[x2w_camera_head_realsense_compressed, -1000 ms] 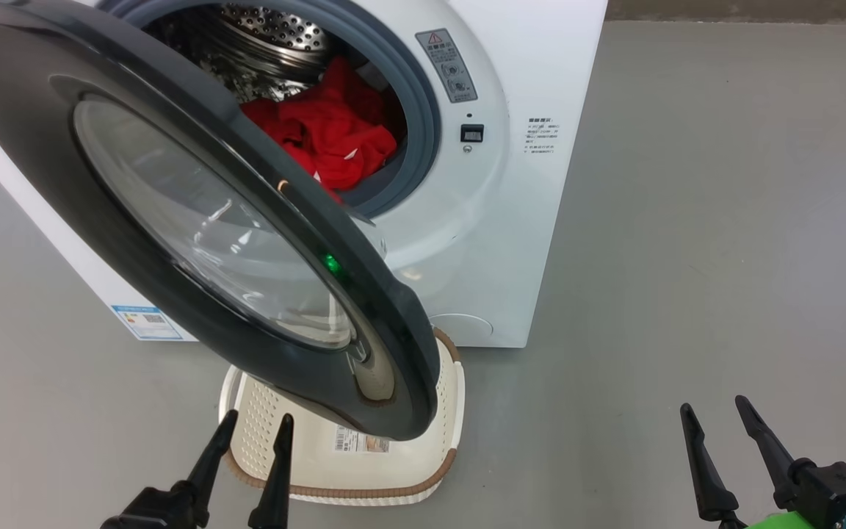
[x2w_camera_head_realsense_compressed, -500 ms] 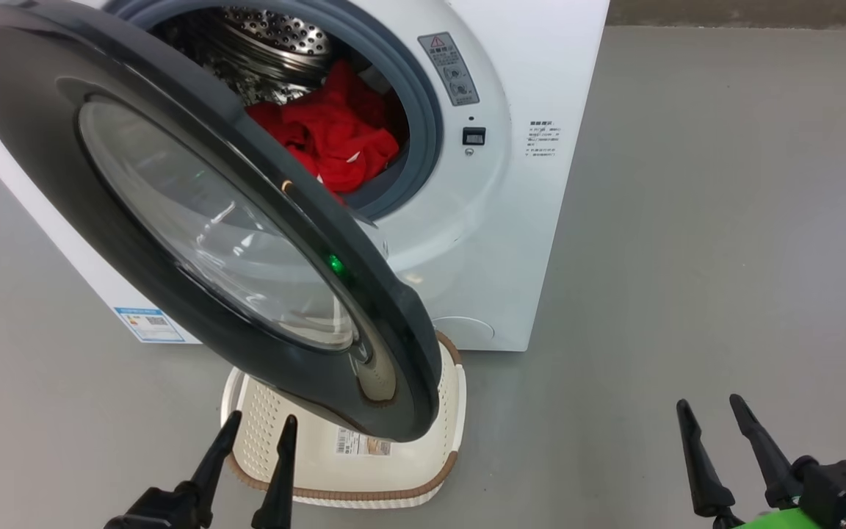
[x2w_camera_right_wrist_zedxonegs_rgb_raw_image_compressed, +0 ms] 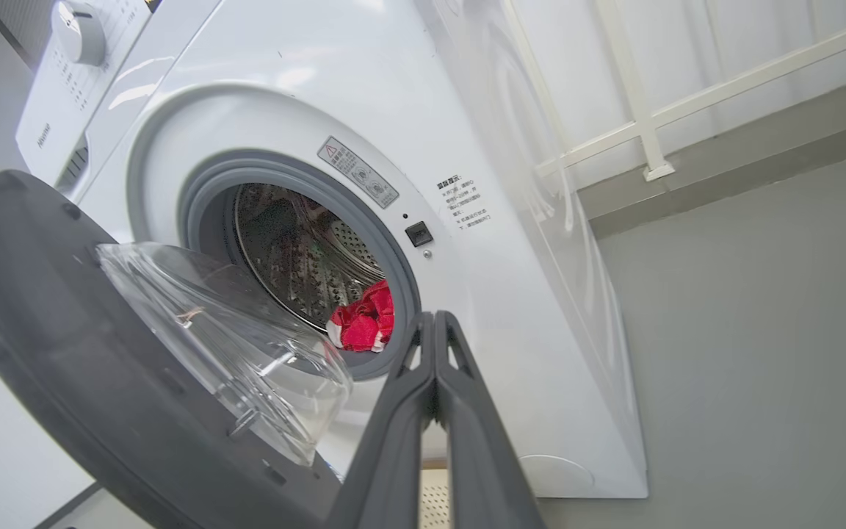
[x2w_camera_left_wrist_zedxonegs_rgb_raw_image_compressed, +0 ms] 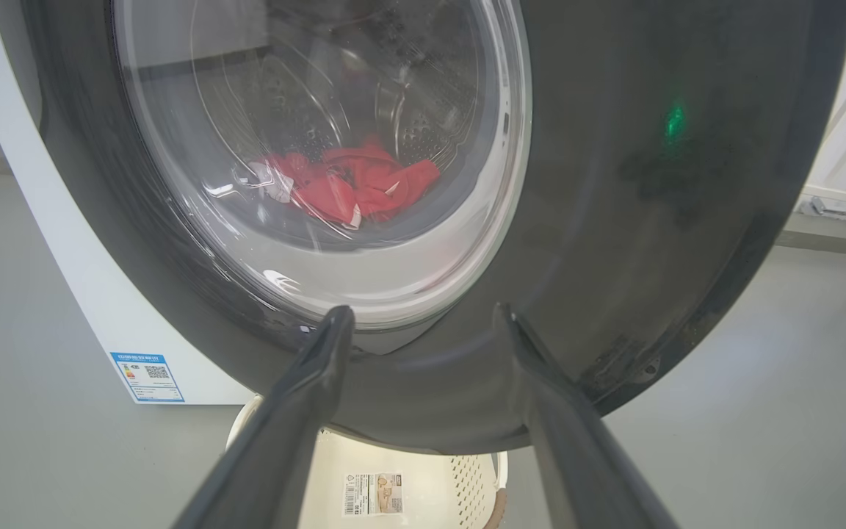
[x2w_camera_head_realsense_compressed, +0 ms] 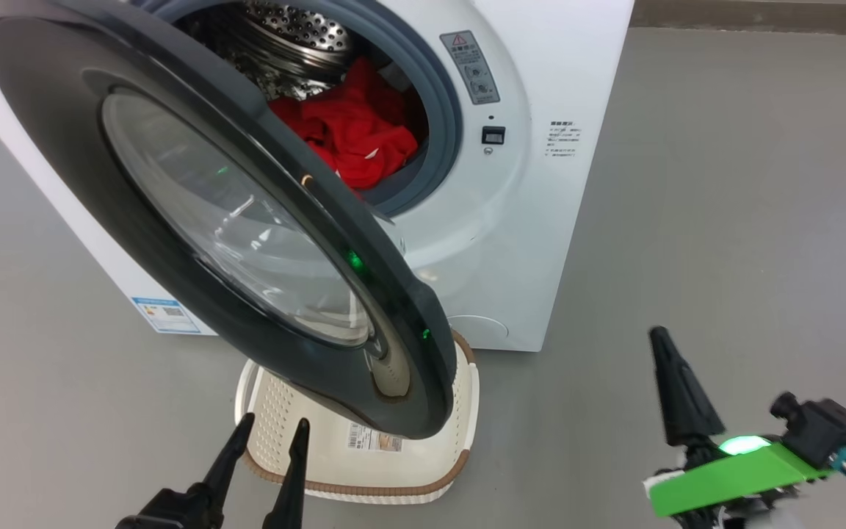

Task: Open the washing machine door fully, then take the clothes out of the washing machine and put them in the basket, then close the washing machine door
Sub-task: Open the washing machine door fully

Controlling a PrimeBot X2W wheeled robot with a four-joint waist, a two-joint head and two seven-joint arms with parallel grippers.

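The white washing machine [x2w_camera_head_realsense_compressed: 533, 220] stands with its black-rimmed door [x2w_camera_head_realsense_compressed: 48, 125] swung partly open toward me. Red clothes [x2w_camera_head_realsense_compressed: 353, 136] lie inside the steel drum, also seen as clothes [x2w_camera_right_wrist_zedxonegs_rgb_raw_image_compressed: 364, 323] past the door's glass bowl [x2w_camera_right_wrist_zedxonegs_rgb_raw_image_compressed: 232, 323]. The cream basket [x2w_camera_head_realsense_compressed: 460, 411] sits on the floor under the door's lower edge, partly hidden by it. My left gripper [x2w_camera_head_realsense_compressed: 272, 433] is open, near the basket's front rim and just short of the door [x2w_camera_left_wrist_zedxonegs_rgb_raw_image_compressed: 651, 220]. My right gripper [x2w_camera_head_realsense_compressed: 662, 342] is shut with nothing in it, right of the machine above bare floor; its fingertips [x2w_camera_right_wrist_zedxonegs_rgb_raw_image_compressed: 434, 319] point at the drum opening.
Grey floor [x2w_camera_head_realsense_compressed: 746, 184] stretches to the right of the machine. A white rail and low ledge [x2w_camera_right_wrist_zedxonegs_rgb_raw_image_compressed: 658, 117] run along the wall behind it. A blue energy label [x2w_camera_head_realsense_compressed: 166, 314] marks the machine's lower left side.
My right gripper has shut and risen, its wrist rolled over. The head camera has shifted, sliding the whole scene slightly right. Left gripper, door and clothes stay as they were.
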